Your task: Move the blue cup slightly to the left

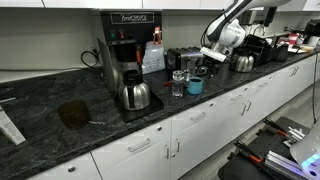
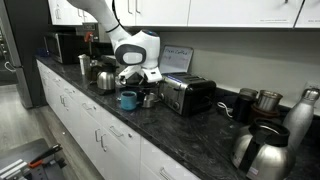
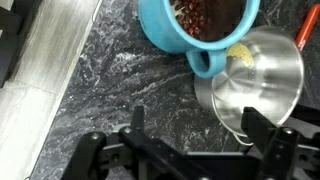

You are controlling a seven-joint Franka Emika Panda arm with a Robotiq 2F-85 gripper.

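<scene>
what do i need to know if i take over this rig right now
Gripper: open and empty, hovering over the counter just short of the cups.
Blue cup: upright on the counter, something dark reddish-brown inside, handle towards the silver cup close beside it; contact unclear. Clear glass stands on its other side.
Done: no grasp yet.
Left: grip the blue cup, shift it slightly left, release.

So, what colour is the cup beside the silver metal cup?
Teal-blue; the wrist view shows the blue cup best.
</scene>
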